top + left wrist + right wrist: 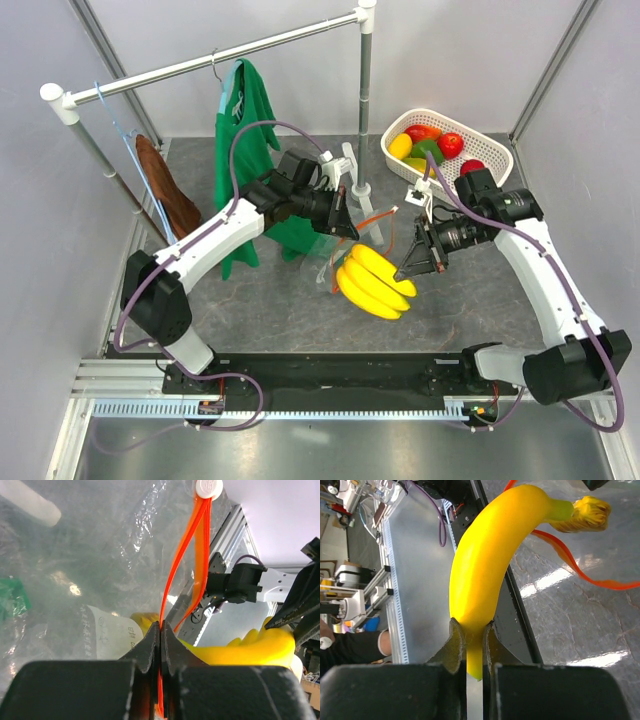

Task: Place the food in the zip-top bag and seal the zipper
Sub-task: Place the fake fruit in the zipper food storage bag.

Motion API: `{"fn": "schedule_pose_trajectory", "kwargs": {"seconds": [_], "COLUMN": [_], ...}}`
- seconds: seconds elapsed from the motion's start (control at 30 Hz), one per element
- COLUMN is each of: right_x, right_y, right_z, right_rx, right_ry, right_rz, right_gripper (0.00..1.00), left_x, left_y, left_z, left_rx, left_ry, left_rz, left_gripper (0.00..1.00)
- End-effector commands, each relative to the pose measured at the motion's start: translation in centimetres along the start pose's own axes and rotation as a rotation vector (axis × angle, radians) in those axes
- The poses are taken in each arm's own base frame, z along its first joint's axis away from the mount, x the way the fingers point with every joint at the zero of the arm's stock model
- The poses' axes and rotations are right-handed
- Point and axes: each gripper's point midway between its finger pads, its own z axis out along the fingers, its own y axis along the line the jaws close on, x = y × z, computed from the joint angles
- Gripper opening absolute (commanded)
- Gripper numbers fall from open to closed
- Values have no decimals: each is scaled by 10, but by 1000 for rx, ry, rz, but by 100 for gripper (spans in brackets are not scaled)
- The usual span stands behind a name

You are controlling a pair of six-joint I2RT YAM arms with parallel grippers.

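two grippers, one zip-top bag [328,262], one zipper [374,218], one banana bunch [375,281] and one white basket [500,150] are counted. at least five further food pieces are seen in the basket at far right: red, green and yellow; an exact count cannot be made.

the left gripper [160,630] is seen pressed together on the orange zipper strip [186,565], by which the clear bag [100,555] is hung at table centre. one white end piece [209,487] is noted on the strip.

the right gripper [474,652] is pinched on the lower end of the banana bunch [480,575]. its stem end is placed against the bag film by the zipper [570,562]; whether it is inside cannot be told.
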Motion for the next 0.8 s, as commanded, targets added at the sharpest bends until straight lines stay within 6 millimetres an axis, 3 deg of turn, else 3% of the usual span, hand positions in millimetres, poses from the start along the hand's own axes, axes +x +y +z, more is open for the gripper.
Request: {"fn": "schedule_pose_trajectory", "kwargs": {"seconds": [0.0, 0.13, 0.37, 0.53, 0.77], "right_x": [-16, -26, -74, -78, -83], "right_y": [10, -7, -36, -56, -69], "right_z": [-3, -3, -4, 5, 11], "right_rx": [-29, 13, 122, 181, 252], "right_ry": [-42, -70, -265, -297, -367], "right_rz": [94, 215, 265, 378, 561], "right_gripper": [0, 0, 0, 0, 0], "left_x": [-9, -7, -9, -13, -19], "left_y": [-17, -18, -27, -28, -18], "left_z": [-15, -17, -15, -15, -12], "left_rx": [42, 46, 85, 75, 11], "left_ry": [-61, -66, -55, -64, -93], "left_rz": [114, 119, 36, -19, -58], "left_gripper": [2, 2, 2, 2, 2]}}
